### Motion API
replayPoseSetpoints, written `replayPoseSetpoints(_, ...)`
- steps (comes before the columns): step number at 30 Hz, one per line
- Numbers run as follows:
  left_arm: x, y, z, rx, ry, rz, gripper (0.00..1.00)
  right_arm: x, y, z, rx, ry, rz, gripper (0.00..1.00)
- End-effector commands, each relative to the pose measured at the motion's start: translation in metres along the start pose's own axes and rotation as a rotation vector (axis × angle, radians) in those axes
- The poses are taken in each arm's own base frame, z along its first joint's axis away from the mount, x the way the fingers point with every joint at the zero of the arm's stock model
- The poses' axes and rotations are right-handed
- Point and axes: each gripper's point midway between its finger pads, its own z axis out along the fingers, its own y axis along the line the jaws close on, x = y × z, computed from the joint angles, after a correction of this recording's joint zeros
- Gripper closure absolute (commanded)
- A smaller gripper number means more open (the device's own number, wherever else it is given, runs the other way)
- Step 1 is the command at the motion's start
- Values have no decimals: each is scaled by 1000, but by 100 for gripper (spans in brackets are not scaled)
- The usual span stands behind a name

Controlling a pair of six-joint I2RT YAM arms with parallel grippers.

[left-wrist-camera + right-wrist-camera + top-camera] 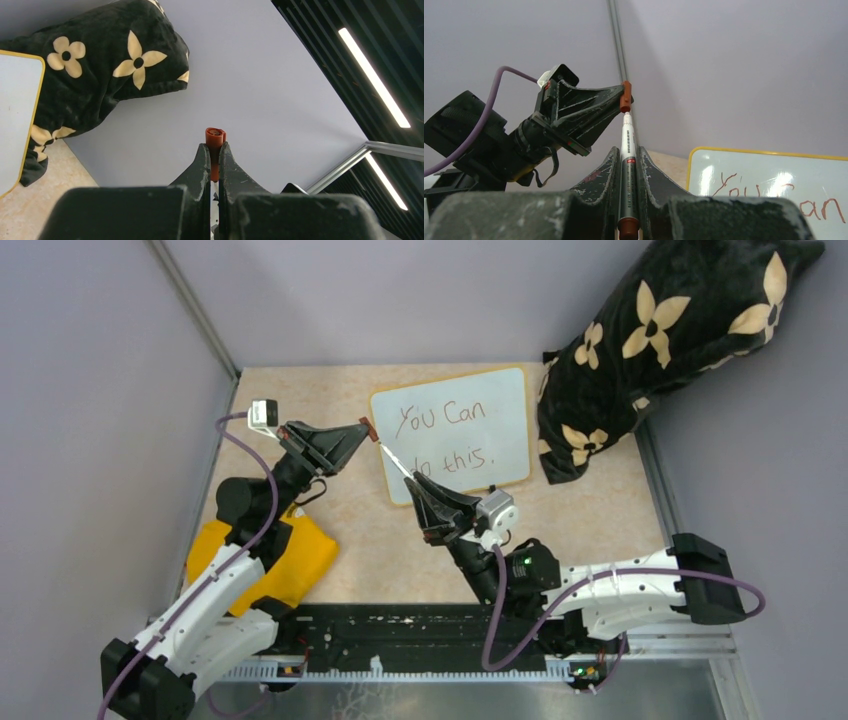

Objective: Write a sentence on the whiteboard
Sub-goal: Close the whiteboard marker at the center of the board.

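A: Grips?
B: Left gripper (213, 150) pinches cap (215, 136), right gripper (627, 156) clamps marker (626, 132) — both at the whiteboard's (505, 390) left edge; sentence (445, 435) on it.
A: Capping?
B: Keep your tip dead-centre on cap — push straight.

Count — whiteboard (505, 390): one, bearing one sentence (445, 435) in two lines; marker (395, 458): one; orange-brown cap (371, 429): one; flowered black pillow (660, 340): one; yellow cloth (295, 555): one; grippers: two — left gripper (365, 430), right gripper (412, 480)
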Motion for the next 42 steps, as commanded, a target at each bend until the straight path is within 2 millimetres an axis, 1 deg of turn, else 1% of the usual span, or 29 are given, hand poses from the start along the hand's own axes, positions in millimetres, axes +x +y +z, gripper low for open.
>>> replayPoseSetpoints(1,2,-10,-2,47,16,8,100,-26,4,9,12,-61,64,100)
replayPoseSetpoints(10,5,-10,-3,50,29,5,100,-26,3,9,18,-62,66,100)
replayPoseSetpoints(22,5,-2,-5,31,21,-1,100,-28,2,9,19,-66,70,100)
replayPoseSetpoints(28,3,-5,-5,34,7,8,100,-28,1,9,19,-65,68,100)
replayPoseSetpoints(42,7,-11,-4,55,40,13,100,-23,3,10,25,-52,57,100)
